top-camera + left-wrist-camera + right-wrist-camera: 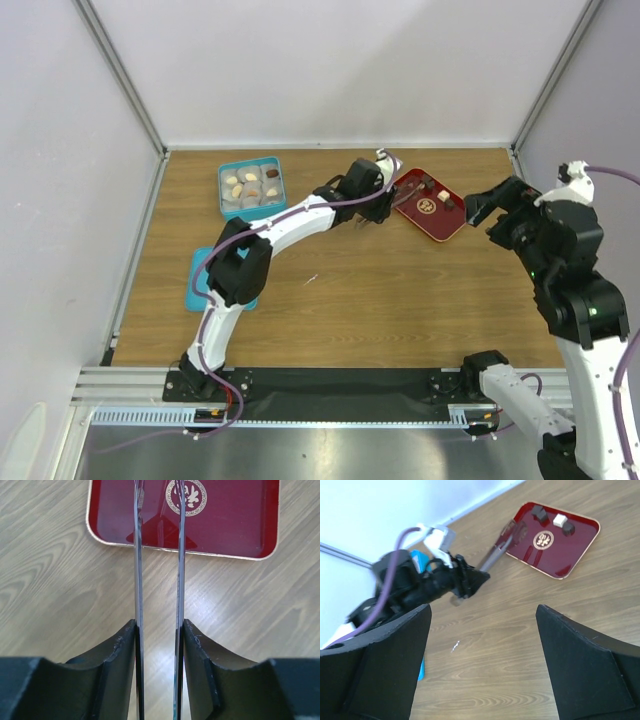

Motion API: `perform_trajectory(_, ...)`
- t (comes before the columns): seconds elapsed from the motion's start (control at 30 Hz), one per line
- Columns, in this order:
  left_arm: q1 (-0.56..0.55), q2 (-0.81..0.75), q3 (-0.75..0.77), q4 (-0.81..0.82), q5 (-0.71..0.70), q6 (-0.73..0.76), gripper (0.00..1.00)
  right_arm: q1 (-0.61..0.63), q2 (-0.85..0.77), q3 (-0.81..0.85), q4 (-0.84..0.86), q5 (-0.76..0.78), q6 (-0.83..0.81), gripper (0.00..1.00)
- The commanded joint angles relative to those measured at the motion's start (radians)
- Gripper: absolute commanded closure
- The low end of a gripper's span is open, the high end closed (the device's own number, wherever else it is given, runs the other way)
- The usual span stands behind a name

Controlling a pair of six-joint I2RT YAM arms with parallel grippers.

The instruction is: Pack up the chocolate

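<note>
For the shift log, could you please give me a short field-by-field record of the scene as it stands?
left gripper: shut on the metal tongs, whose tips are over the edge of the red tray
right gripper: open, empty, above the table to the right of the tray
red tray: four chocolates at one end, three dark and one white
teal box: back left, several chocolates inside
teal lid: on the table, partly hidden by the left arm

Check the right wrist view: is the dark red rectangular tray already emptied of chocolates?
No, four small chocolates, three dark brown and one white, sit along one edge of the dark red rectangular tray.
</note>
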Motion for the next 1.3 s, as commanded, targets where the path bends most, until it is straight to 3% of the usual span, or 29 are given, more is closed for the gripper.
perform_trajectory(0.0,-0.006,0.036,0.051,0.122,0.044,0.074,0.55,0.000,-0.044,-0.015,0.029,0.026,-0.006,0.08)
perform_trajectory(0.37,-0.009,0.173,0.169,0.158,-0.005,0.096,0.55,0.000,-0.071,-0.037,0.033,0.021,0.010,0.08)
perform_trajectory(0.67,-0.009,0.262,0.269,0.144,0.038,0.136,0.52,0.000,-0.069,-0.041,0.029,0.046,0.009,0.08)
perform_trajectory(1.27,-0.011,0.303,0.348,0.119,0.046,0.120,0.54,0.000,-0.035,-0.024,0.047,0.056,-0.008,0.08)
